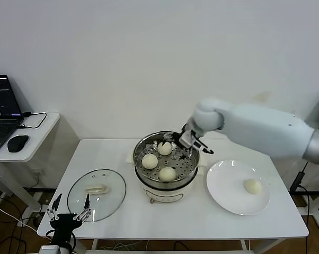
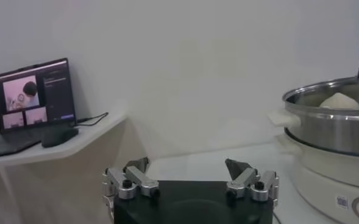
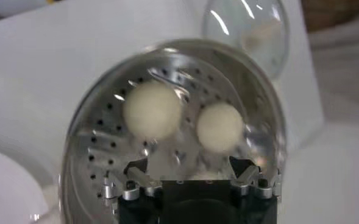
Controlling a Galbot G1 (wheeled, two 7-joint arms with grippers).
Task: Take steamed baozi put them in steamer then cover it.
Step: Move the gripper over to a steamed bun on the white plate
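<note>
Right gripper [image 3: 191, 173] spread wide, holding nothing | over steamer [image 1: 143, 142] | 3 baozi [image 1: 150, 161] inside

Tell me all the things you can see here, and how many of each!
steamed baozi: four, cream-white; three in the steamer, one on the plate.
steamer: one, shiny steel basket on a cream pot base; middle of the table.
cover: one, clear glass with a cream handle; flat on the table, toward the robot's left of the steamer.
plate: one, white; toward the robot's right of the steamer.
table: one, white.
laptops: two, dark; one on the left side desk, one partly in view at the right edge.
mouse: one, black; beside the left laptop.
right claw: one, open, over the steamer's back edge.
left claw: one, open, at the table's front edge near the cover.
</note>
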